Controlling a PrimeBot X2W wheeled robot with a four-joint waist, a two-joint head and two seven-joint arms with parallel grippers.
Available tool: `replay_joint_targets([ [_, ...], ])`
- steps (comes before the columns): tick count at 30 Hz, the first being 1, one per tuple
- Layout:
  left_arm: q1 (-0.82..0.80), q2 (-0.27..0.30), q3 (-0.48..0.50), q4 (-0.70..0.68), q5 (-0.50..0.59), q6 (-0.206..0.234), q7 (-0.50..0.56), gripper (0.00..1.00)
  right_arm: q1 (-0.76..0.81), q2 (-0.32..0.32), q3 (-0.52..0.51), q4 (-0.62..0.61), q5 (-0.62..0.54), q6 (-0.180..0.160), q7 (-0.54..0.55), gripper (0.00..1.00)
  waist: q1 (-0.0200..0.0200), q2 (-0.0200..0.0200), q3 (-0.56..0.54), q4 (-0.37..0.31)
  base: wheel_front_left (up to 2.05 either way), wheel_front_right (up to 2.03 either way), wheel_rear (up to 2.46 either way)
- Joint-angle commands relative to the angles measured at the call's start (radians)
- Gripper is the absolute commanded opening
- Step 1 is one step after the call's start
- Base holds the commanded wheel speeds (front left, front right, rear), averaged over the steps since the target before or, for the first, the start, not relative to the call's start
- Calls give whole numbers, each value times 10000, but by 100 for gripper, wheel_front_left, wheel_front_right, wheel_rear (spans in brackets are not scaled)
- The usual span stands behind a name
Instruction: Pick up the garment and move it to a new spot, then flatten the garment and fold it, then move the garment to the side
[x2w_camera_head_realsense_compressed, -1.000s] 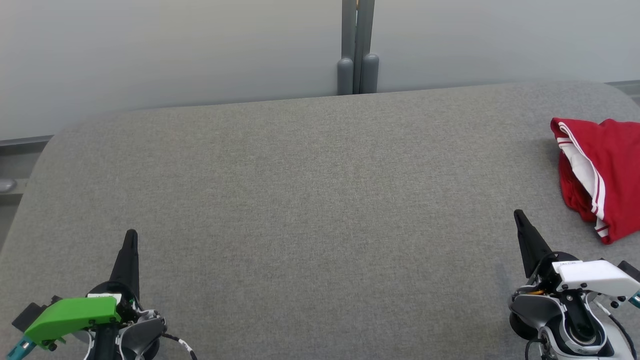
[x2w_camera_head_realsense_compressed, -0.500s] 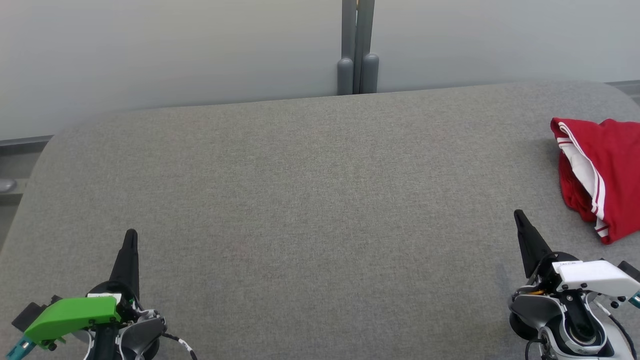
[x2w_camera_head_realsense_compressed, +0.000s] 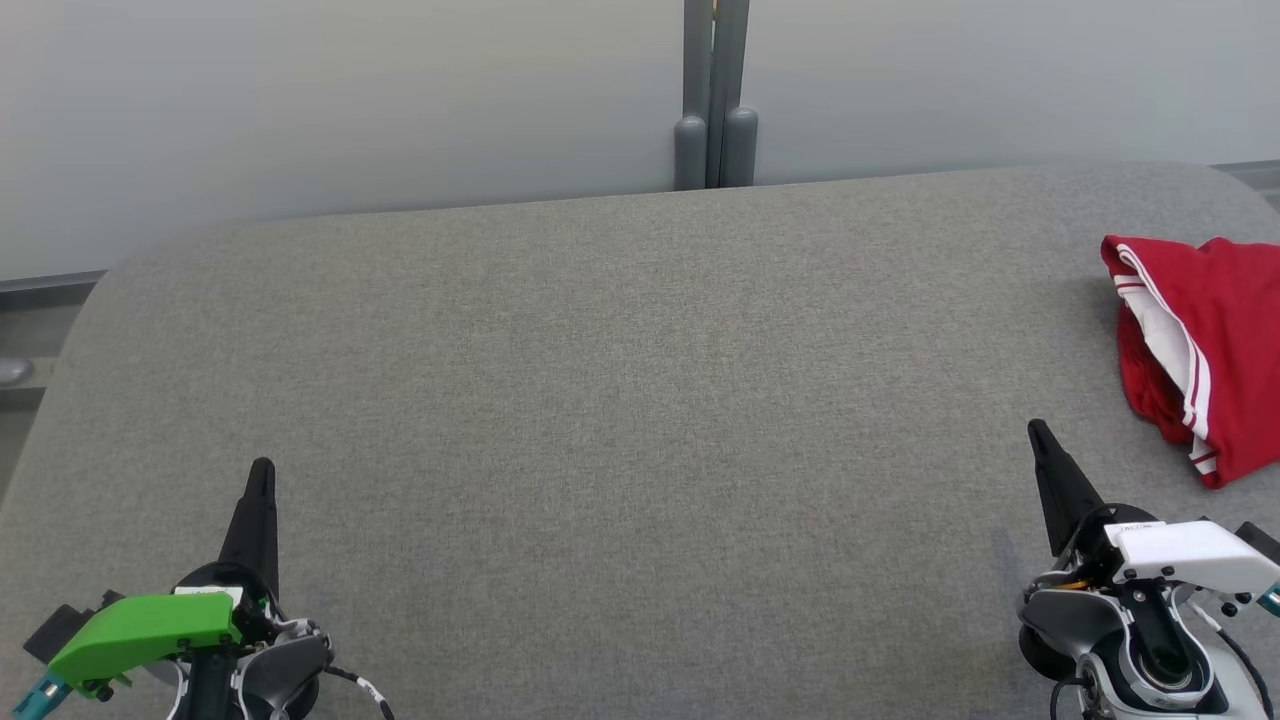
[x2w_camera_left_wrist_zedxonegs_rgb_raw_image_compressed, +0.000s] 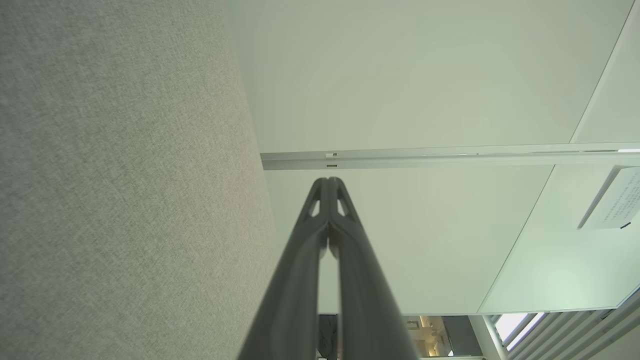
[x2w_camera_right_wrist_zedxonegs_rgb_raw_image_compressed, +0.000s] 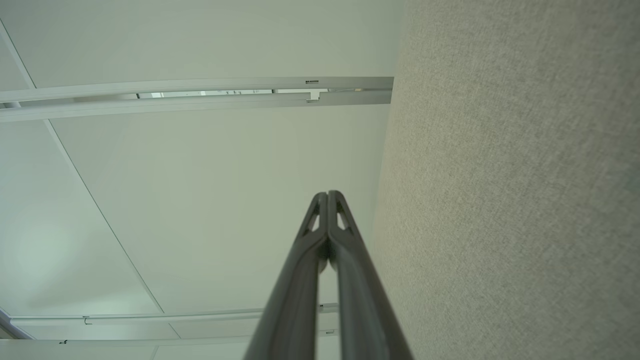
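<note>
A: Head view. Red garment (x2w_camera_head_realsense_compressed: 1200, 350) with white stripes lies folded on the grey table (x2w_camera_head_realsense_compressed: 620, 400). It sits up and to the right of the right gripper (x2w_camera_head_realsense_compressed: 1037, 432), near it, not touching, and is cut off by the frame's right edge.
B: Right gripper state?
A: Clenched, empty. In the right wrist view its fingers (x2w_camera_right_wrist_zedxonegs_rgb_raw_image_compressed: 357, 300) press together tip to tip.
B: And the other one?
A: Left gripper (x2w_camera_head_realsense_compressed: 262, 468) is the same, clenched on nothing, tips meeting in the left wrist view. The garment is well apart from it, far off to its right across the table.
B: Surroundings?
A: Both grippers sit low over the near part of the table, fingers pointing away from the robot. Grey fabric runs between them. Past the fingertips is a pale wall (x2w_camera_head_realsense_compressed: 350, 100), with a grey post (x2w_camera_head_realsense_compressed: 715, 100) at the table's far edge, roughly midway between the two grippers.
</note>
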Motion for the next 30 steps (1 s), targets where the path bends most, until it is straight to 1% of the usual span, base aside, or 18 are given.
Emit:
replay_joint_targets([
  [1,-117,66,10,-41,-8,-43,9,0,87,-16,-17,-47,53,4,32,0,0,0,0,0,0,0,0],
  [30,-116,66,9,-39,-8,-43,9,0,87,-16,-15,-47,53,4,30,0,0,0,0,0,0,0,0],
])
